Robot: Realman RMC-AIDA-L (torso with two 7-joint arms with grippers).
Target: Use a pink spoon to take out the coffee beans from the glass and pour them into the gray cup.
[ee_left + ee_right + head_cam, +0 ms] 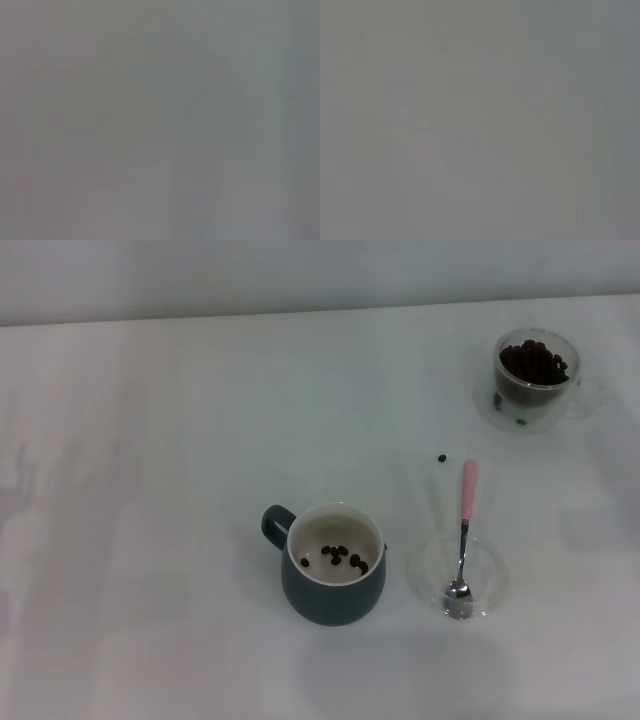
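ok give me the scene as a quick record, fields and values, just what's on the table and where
glass: far right, holds most of the beans
cup: near centre, handle to the left, a few beans inside
spoon: right of cup, bowl resting in clear dish, pink handle pointing away
stray bean: on table, beyond the spoon handle
grippers: neither in view
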